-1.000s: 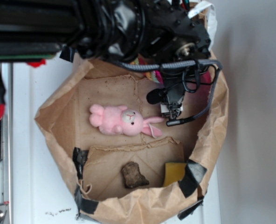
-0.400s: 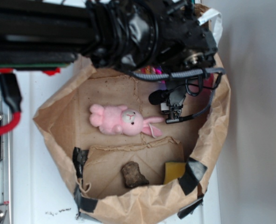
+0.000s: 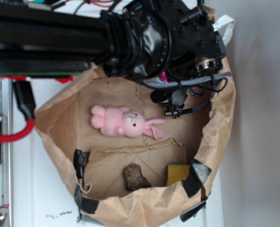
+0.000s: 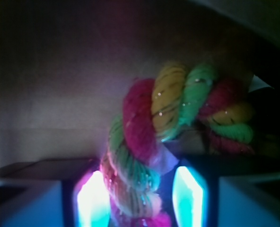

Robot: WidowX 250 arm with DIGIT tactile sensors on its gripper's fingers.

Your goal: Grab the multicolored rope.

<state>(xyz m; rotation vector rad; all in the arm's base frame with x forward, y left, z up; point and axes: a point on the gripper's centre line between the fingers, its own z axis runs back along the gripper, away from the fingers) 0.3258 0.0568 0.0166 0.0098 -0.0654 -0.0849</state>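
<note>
While your hand [image 4: 140, 189] hangs at the frame's upper right inside the paper bag [image 3: 215, 137] | multicolored rope [image 4: 144, 137] sits between its parted fingers [image 4: 90, 198], ready for closing | not yet clamped | pink bunny [image 3: 123, 122] lies clear, frame centre.

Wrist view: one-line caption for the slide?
Multicolored rope sits between the pincer fingers, its twisted red, yellow and green strands bending up and right.
</note>
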